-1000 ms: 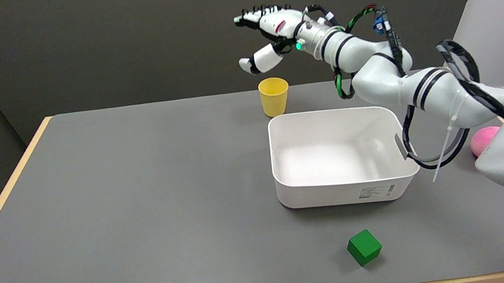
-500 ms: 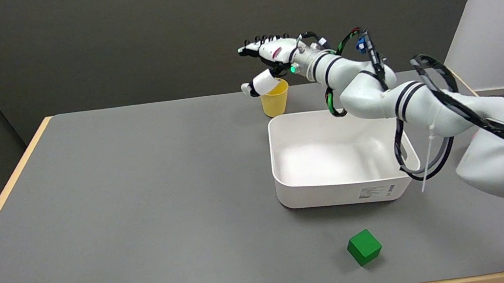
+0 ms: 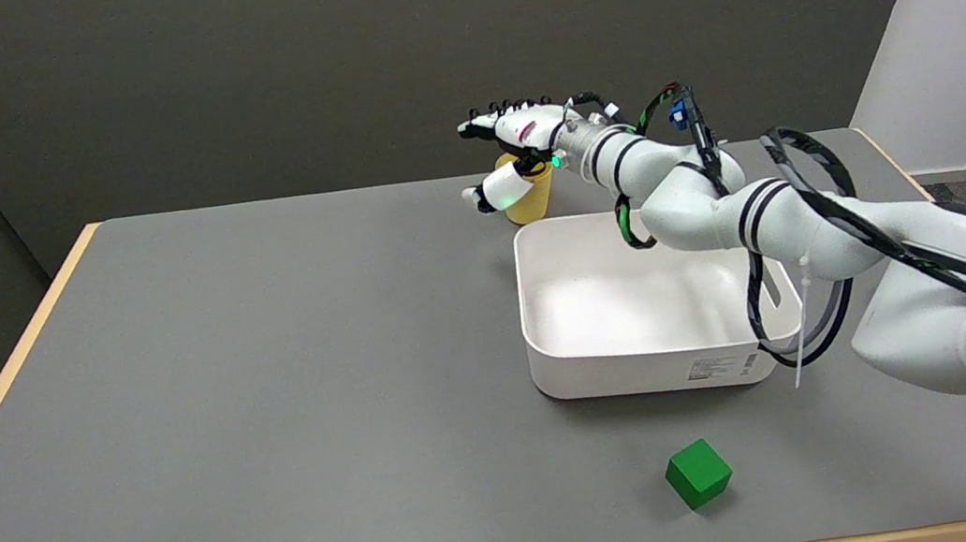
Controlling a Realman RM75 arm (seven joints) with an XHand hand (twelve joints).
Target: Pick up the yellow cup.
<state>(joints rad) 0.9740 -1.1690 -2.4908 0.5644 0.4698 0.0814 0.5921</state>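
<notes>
Yellow cup point(image 3: 530, 198) upright on surface point(image 3: 272, 386) | robot hand point(image 3: 514, 153) has dropped around it, fingers spread, not yet closed | grasp next

The right hand point(image 3: 514, 153) is spread open around the yellow cup point(image 3: 532, 198), near the far edge of the grey table point(image 3: 226, 392). A white tub point(image 3: 553, 365) sits just in front. A green block point(image 3: 698, 473) lies near the front edge.

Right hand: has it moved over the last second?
Yes. The right hand has come down toward the yellow cup, which stays beside the white bin.
</notes>
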